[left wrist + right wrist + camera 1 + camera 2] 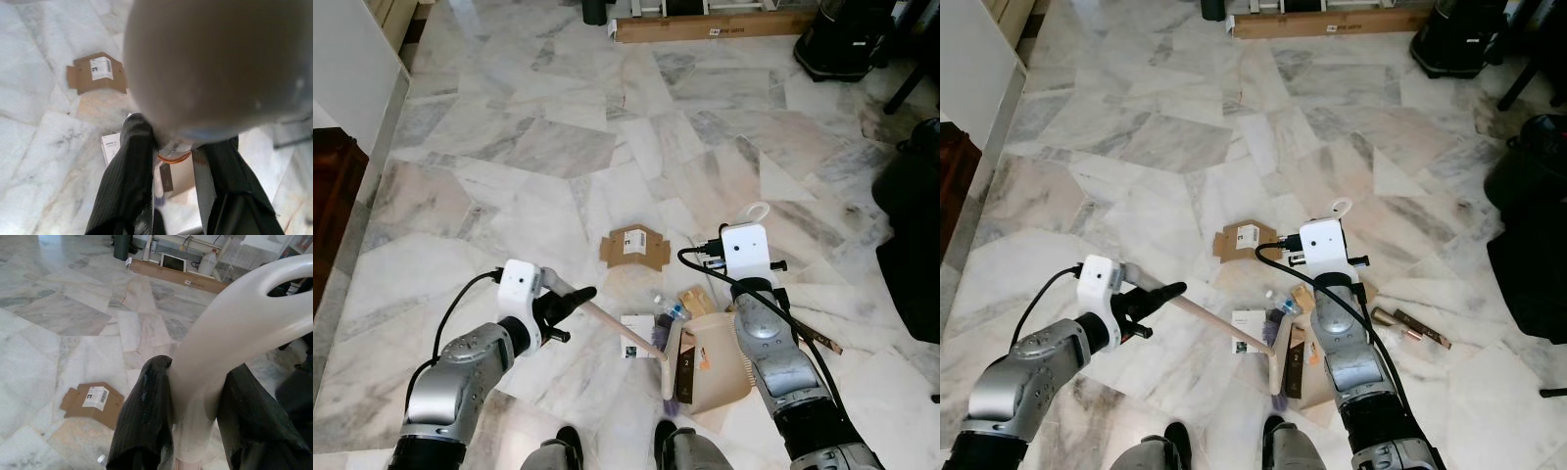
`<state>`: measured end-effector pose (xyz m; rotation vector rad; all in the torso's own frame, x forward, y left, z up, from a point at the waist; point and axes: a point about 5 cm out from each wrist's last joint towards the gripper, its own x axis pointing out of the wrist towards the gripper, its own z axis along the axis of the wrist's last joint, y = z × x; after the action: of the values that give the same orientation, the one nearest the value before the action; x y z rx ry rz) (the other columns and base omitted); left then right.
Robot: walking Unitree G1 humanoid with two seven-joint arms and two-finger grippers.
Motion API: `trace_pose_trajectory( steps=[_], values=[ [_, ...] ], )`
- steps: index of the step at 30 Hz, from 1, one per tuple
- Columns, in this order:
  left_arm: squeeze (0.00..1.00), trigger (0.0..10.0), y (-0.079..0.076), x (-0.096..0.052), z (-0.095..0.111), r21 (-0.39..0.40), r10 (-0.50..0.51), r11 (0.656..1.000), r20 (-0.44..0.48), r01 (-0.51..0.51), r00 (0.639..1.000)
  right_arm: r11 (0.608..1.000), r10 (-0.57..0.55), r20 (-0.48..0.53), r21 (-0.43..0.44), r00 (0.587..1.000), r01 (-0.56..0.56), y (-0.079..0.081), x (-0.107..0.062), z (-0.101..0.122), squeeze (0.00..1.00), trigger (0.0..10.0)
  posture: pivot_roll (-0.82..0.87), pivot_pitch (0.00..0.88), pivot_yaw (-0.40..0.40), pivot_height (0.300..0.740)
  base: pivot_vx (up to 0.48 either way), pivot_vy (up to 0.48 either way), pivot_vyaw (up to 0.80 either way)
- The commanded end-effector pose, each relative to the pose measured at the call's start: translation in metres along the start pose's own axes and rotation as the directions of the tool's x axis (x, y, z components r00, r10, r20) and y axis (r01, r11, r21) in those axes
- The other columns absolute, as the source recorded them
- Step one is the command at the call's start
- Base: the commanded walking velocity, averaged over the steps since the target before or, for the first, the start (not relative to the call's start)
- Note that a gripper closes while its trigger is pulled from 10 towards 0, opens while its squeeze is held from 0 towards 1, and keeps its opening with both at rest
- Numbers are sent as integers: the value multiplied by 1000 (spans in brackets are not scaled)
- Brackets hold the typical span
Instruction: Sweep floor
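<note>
My left gripper is shut on the thin wooden broom handle, which slants down to the brush head on the marble floor near my feet. Its blurred upper end looms in the left wrist view. My right gripper is shut on the cream dustpan handle, whose loop sticks up. The dustpan stands on the floor beside the brush. Litter lies just ahead: a cardboard piece, a white card, a small plastic bottle and a brown packet.
Wrappers lie right of the dustpan. A black bag stands at the right, with a black appliance and a long cardboard box at the back. Dark wooden furniture and a white wall border the left.
</note>
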<state>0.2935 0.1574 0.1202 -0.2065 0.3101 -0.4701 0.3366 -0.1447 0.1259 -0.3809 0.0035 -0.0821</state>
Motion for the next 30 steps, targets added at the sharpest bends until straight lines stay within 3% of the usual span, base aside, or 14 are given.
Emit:
trace_pose_trajectory(
  steps=[1, 7, 16, 21, 30],
  values=[
    [0, 10000, -3, 1, -5, -67, -12, 998, -28, 10, 1000, 999, 23, -87, -32, 996, -26, 6, -6, -18, 0, 10000, -91, 317, 7, 740, 0, 0, 0],
    [0, 10000, -6, 5, 25, -138, -33, 989, 87, 45, 996, 999, 30, -67, 26, 997, -28, 8, -1, -9, 0, 10000, -82, 288, 9, 740, 0, 0, 0],
    [0, 10000, -6, 3, 38, -193, -42, 979, 133, 67, 990, 996, 18, -69, 94, 997, -11, 11, 9, -1, 0, 10000, -54, 244, 21, 740, 0, 0, 0],
    [0, 10000, -8, 1, 41, -196, -41, 978, 152, 70, 988, 993, 11, -48, 114, 999, -5, 11, 13, 4, 0, 10000, -43, 218, 27, 740, 0, 0, 0],
    [0, 10000, -10, -2, 69, -157, -12, 985, 318, 65, 948, 973, -15, -42, 231, 999, 24, 11, 18, 14, 0, 10000, -38, 145, 42, 740, 0, 0, 0]
  ],
)
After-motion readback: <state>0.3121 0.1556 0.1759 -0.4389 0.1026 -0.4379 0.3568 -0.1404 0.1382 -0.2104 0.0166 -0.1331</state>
